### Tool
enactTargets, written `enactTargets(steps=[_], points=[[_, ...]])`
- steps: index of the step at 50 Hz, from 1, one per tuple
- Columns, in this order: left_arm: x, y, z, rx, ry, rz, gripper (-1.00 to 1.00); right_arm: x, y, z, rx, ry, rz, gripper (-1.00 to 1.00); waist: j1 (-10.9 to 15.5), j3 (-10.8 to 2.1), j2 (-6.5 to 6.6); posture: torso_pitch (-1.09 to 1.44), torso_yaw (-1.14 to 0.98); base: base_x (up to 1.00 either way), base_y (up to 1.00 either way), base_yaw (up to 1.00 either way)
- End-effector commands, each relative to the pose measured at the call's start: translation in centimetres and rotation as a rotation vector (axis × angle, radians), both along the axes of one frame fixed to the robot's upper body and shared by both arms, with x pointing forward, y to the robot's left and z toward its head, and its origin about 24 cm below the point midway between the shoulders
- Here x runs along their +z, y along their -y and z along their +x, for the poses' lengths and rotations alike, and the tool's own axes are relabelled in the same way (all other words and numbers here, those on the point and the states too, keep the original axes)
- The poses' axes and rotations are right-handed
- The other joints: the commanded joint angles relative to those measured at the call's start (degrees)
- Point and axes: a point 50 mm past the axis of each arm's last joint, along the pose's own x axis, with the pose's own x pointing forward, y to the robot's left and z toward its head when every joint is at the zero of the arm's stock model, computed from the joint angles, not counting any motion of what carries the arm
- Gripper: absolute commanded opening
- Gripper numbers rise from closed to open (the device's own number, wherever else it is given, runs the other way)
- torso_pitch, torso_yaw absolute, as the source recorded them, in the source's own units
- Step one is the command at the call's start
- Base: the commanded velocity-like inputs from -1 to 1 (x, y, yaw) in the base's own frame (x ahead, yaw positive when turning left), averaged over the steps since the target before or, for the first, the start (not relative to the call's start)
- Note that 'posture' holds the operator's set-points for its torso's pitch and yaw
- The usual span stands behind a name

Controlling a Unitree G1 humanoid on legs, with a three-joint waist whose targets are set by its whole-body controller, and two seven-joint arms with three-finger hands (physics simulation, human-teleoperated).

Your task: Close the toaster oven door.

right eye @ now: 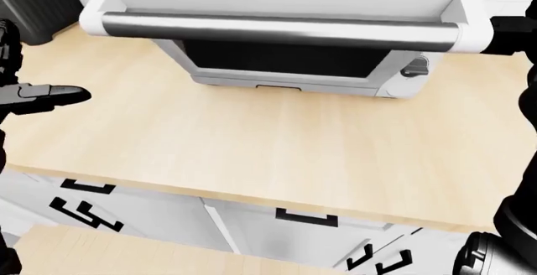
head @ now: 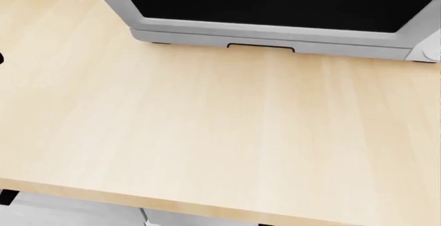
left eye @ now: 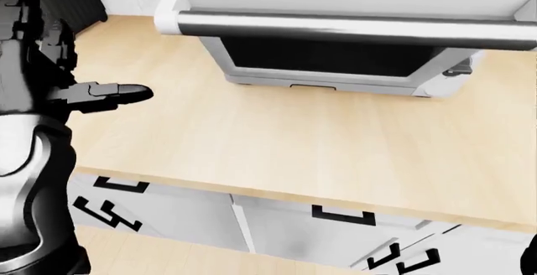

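On the counter: the toaster oven (right eye: 285,61) sits on the pale wood counter (right eye: 277,143), toward the top of both eye views.
Door: the door (right eye: 285,1) is partly raised, its steel handle bar (right eye: 277,31) hanging out over the counter; the dark area below it is the door's own glass front, and the door is not yet fully shut, so the task is not finished.
Left hand: the left hand (left eye: 101,96) is at the left edge, well apart from the oven, one finger pointing toward it; it holds nothing, fingers not clenched.
Right hand: the right hand (right eye: 512,36) shows at the right edge, with a finger reaching to the right end of the handle.
Risk, door drop: if support at the right end is lost, the door would likely fall open again.
Risk, sliding: a push aimed level rather than upward could shove the oven along the counter.
Risk, blind spot: the head view shows only the oven's lower edge, so alignment is hard to judge.
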Motion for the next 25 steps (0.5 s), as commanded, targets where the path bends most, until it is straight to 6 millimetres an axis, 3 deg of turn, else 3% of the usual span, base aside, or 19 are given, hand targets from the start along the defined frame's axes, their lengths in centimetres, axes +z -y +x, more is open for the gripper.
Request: enactTargets(steps=[1,7,25], points=[[1.0,0.7,-0.6,-0.022,0.058,0.018,1.00,3.3,-0.8,-1.9,0.025,0.195,-0.068,1.00,0.3,-1.99,-0.88,0.00,0.00,0.00,0.00,0.00],[-0.2,2.6,-0.8,-0.090,0.022,0.017,1.00,3.6,-0.8,-1.8,0.024,0.200,-0.072,1.00,0.3,-2.07,-1.04,0.00,0.00,0.00,0.00,0.00],[-2.8,5.3,-1.3,-0.176,-0.072,-0.001,1.00,4.2,-0.5,-1.9,0.014,0.217,-0.069,1.00,0.6,-2.10,-1.54,0.00,0.00,0.00,0.00,0.00]])
